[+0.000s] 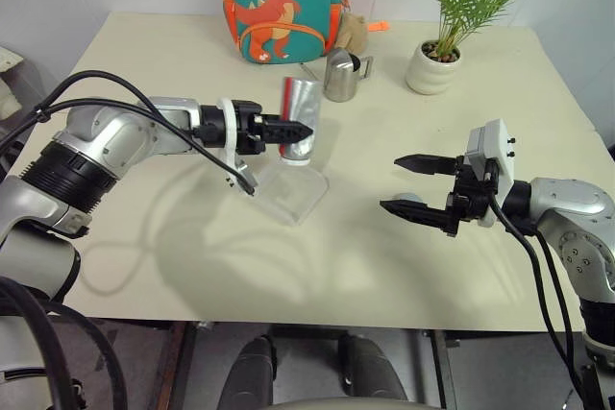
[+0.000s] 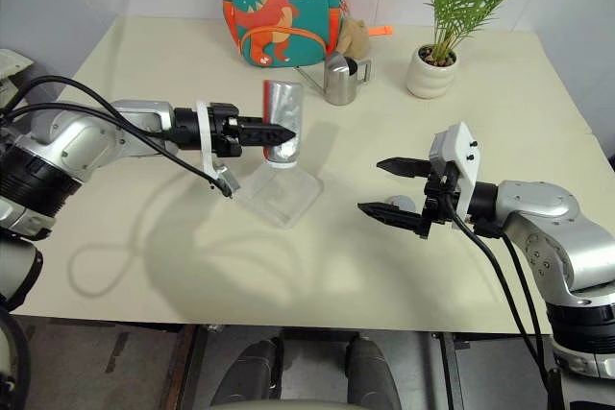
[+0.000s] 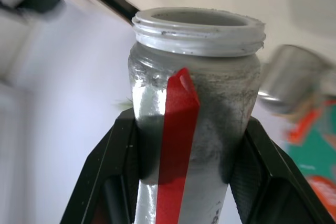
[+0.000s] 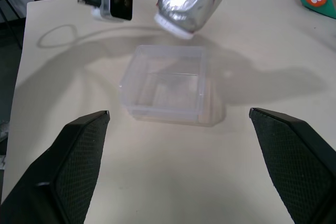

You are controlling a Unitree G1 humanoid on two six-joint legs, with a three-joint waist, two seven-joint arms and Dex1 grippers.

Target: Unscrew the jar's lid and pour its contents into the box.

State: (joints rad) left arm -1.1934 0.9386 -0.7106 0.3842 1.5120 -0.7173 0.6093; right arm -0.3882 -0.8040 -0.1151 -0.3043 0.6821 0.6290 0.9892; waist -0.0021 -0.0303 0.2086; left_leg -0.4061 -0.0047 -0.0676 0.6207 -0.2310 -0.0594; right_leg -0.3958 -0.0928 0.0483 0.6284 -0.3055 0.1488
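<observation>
One step done: lid off | your left gripper [image 1: 300, 129] fingers pinch the jar [image 1: 300, 119], mouth tipped down over the box [image 1: 288, 191] | right gripper [image 1: 420, 186] fingers spread, empty | box looks empty; pour unconfirmed.

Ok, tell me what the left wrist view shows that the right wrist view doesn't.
Left wrist view: the jar's open threaded mouth, lid off, and a red label strip, with the left tool clamped on its body. Right wrist view: the box on the table, under the jar's tipped-down mouth, and the right tool standing open. Both share the jar.
</observation>
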